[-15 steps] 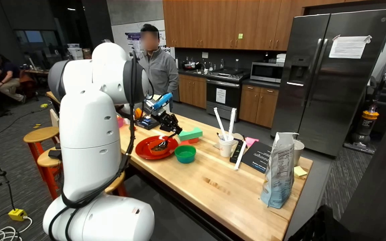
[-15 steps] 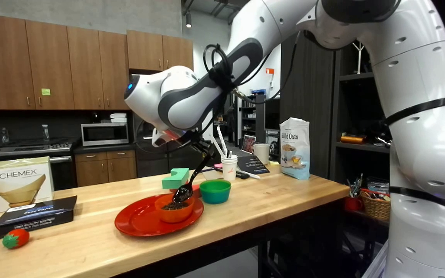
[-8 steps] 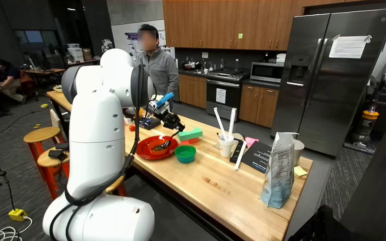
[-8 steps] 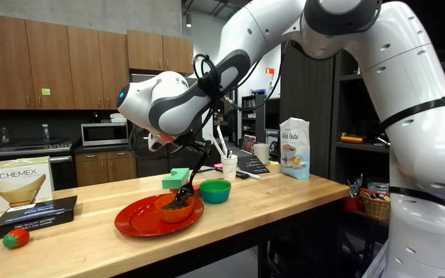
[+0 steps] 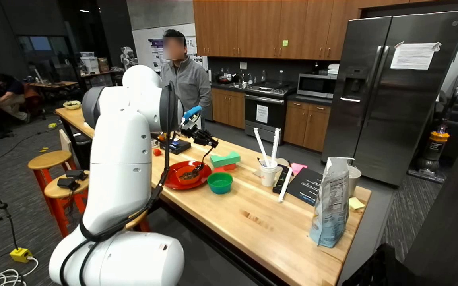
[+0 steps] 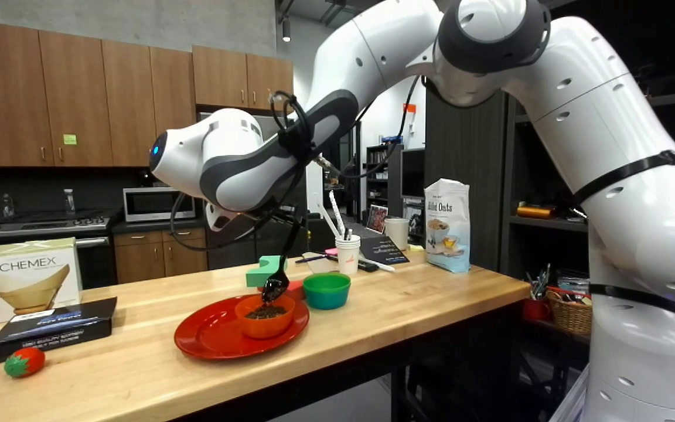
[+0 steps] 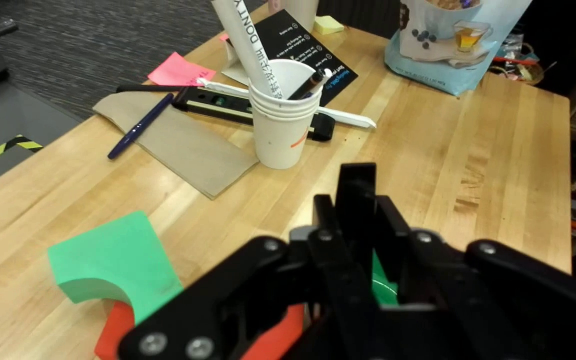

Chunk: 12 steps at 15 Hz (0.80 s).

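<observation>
While the jaws are clamped narrowly on the handle of the spoon (image 6: pixel 276 285), we see its head hanging down at the orange bowl (image 6: pixel 265 328), close to the dark bits (image 6: pixel 265 313) inside; whether it touches them we cannot tell. In both exterior views the orange bowl stands on the plate (image 6: pixel 205 335), off its middle, and the plate lies flat on the counter (image 6: pixel 408 299). Just beside the plate we find the green bowl (image 5: pixel 220 184), upright, and near it the green block (image 7: pixel 118 255) resting on a red block (image 7: pixel 114 329). In the wrist view we look past the jaws to the cup (image 7: pixel 280 140) with a black pen (image 7: pixel 312 83) and a white rod (image 7: pixel 248 46) leaning in it, a blue pen (image 7: pixel 141 126) on brown paper (image 7: pixel 193 150), and the oats bag (image 7: pixel 443 57) farther off. In an exterior view we also see the strawberry (image 6: pixel 24 362) by the black box (image 6: pixel 53 329), with the Chemex box (image 6: pixel 29 275) behind. Beyond the counter, in an exterior view, we make out a person (image 5: pixel 187 83) in grey, standing upright.
</observation>
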Each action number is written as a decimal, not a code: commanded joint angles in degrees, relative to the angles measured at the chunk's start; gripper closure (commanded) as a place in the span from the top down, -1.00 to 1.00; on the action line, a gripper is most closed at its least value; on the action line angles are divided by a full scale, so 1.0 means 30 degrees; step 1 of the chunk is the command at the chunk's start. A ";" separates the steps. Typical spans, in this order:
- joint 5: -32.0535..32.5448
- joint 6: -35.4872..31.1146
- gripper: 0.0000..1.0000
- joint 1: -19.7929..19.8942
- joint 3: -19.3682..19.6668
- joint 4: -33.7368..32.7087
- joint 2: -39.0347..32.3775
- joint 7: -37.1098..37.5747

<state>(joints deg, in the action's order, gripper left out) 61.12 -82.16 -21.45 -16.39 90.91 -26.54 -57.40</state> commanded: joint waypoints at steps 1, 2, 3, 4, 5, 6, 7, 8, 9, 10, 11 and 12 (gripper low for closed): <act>0.1083 0.1087 -0.89 -0.0631 0.0151 -0.1782 -0.1112 -0.1423; 0.1357 0.1242 -0.89 -0.0753 0.0182 -0.2017 -0.1296 -0.1708; 0.1609 0.1430 -0.89 -0.0890 0.0210 -0.2225 -0.1479 -0.1993; 0.1825 0.1589 -0.89 -0.0991 0.0241 -0.2419 -0.1649 -0.2255; 0.2067 0.1802 -0.89 -0.1127 0.0256 -0.2671 -0.1825 -0.2590; 0.2277 0.2023 -0.89 -0.1265 0.0270 -0.2903 -0.2040 -0.2867; 0.2464 0.2408 -0.89 -0.1560 0.0239 -0.3368 -0.2439 -0.3129; 0.2694 0.2713 -0.89 -0.1779 0.0257 -0.3710 -0.2738 -0.3423; 0.2870 0.3030 -0.89 -0.1984 0.0270 -0.4019 -0.3017 -0.3749; 0.3100 0.3313 -0.89 -0.2165 0.0302 -0.4256 -0.3229 -0.4086; 0.3290 0.3617 -0.89 -0.2355 0.0334 -0.4537 -0.3469 -0.4428; 0.3496 0.3897 -0.89 -0.2532 0.0355 -0.4758 -0.3674 -0.4731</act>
<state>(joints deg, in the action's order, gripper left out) 69.67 -73.64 -27.14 -16.16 80.64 -34.99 -68.01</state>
